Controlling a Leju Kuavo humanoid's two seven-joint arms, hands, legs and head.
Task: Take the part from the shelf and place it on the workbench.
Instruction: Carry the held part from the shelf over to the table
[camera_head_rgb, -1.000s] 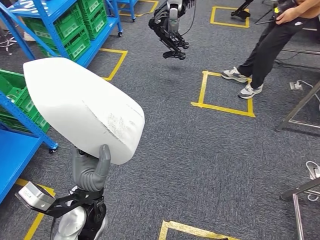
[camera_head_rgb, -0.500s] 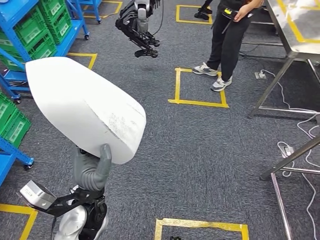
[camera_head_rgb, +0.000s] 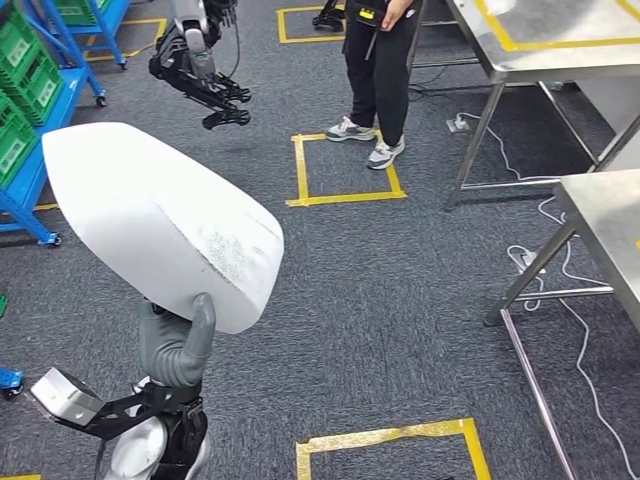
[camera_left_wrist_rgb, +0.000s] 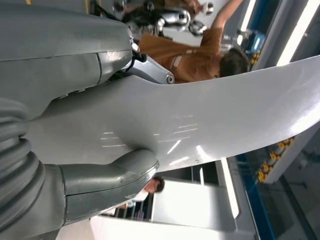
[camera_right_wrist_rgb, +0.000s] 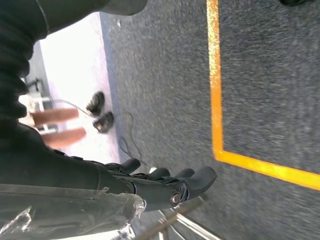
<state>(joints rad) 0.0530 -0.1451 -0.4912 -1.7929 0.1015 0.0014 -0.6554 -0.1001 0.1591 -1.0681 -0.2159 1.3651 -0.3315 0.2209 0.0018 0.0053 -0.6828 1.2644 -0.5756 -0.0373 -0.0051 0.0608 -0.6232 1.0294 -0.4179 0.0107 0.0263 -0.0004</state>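
Across grey carpet the steel worktop (camera_head_rgb: 604, 215) stands well off to the right, while the left robot hand (camera_head_rgb: 175, 345) grips the white part (camera_head_rgb: 158, 225) (right robot hand (camera_right_wrist_rgb: 166, 182) empty, fingers extended).

Bright, even overhead light; wrist views motion-blurred, with ceiling-light glare.

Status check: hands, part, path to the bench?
Left hand grips white part. Right hand lowered, holding nothing. Person standing by steel workbench.
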